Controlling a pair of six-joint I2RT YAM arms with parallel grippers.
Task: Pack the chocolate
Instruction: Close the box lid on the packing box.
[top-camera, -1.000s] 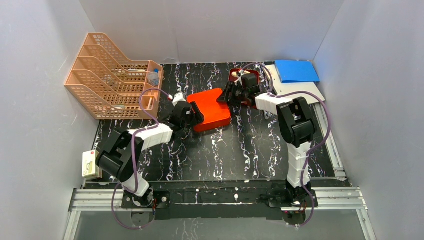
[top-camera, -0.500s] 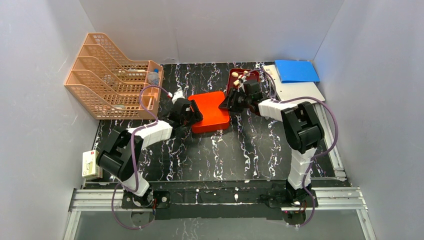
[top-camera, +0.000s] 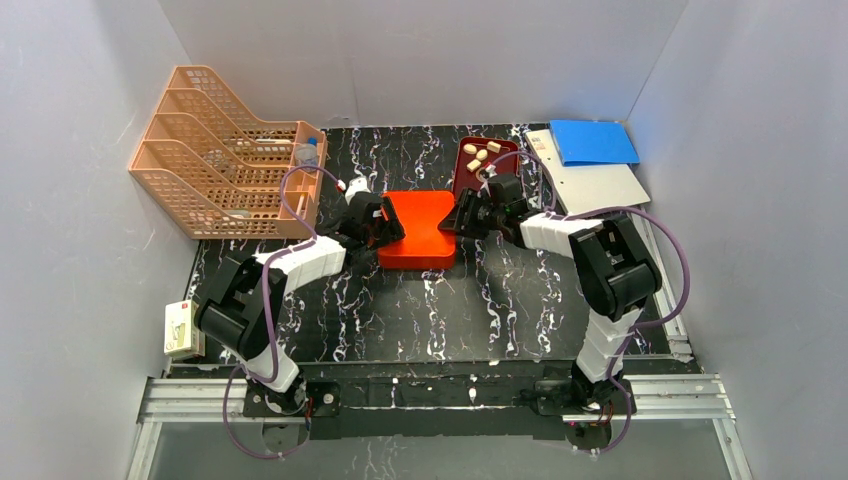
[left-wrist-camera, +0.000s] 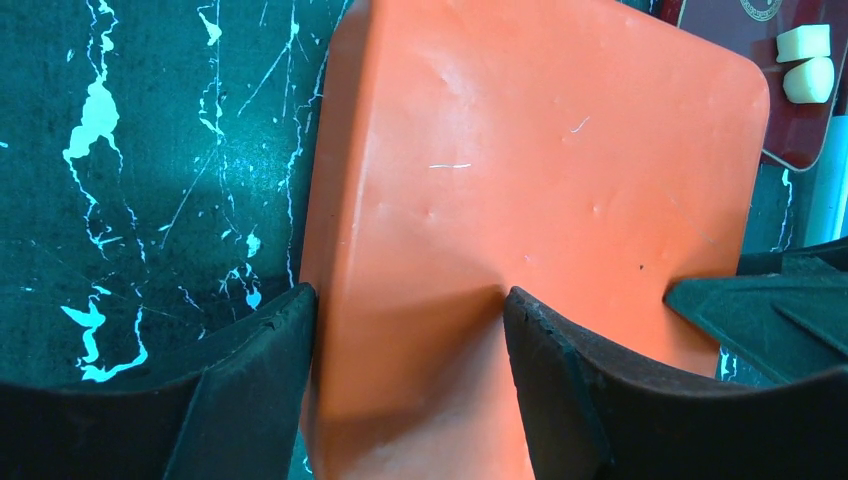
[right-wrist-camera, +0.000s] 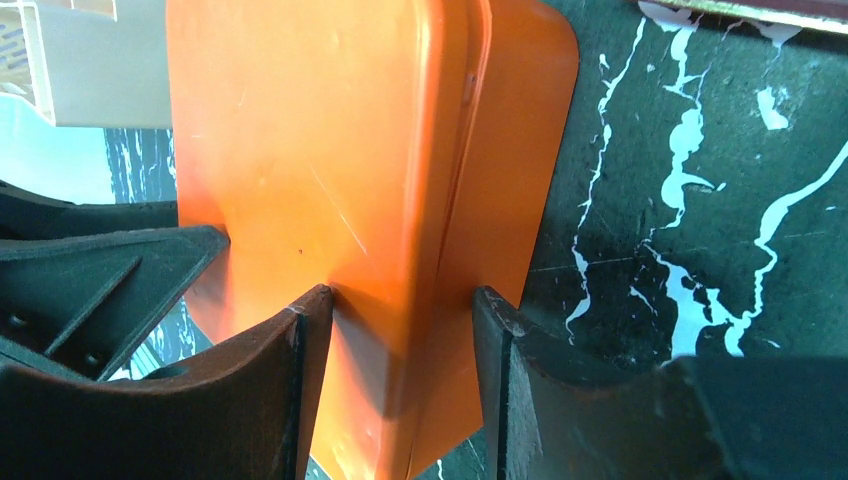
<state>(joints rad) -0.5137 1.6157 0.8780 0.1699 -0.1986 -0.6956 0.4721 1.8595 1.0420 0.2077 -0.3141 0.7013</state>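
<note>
Top external view: my left gripper (top-camera: 385, 227) pinches the glossy orange-red plastic box (top-camera: 420, 232) at its left edge, and my right gripper (top-camera: 458, 215) pinches its right edge. The small pale chocolate pieces (top-camera: 480, 155) sit in the dark red shallow tray (top-camera: 503, 160) near the worktop's far edge, just behind my right jaws, so that arm's closer.

The left arm (top-camera: 300, 266) and right arm (top-camera: 612, 268) are white-and-black, each trailing purple cable (top-camera: 281, 195).

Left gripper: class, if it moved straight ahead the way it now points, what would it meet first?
The left gripper would meet the orange box, held between its fingers. Pushing on would likely drive it toward the right gripper opposite.
</note>
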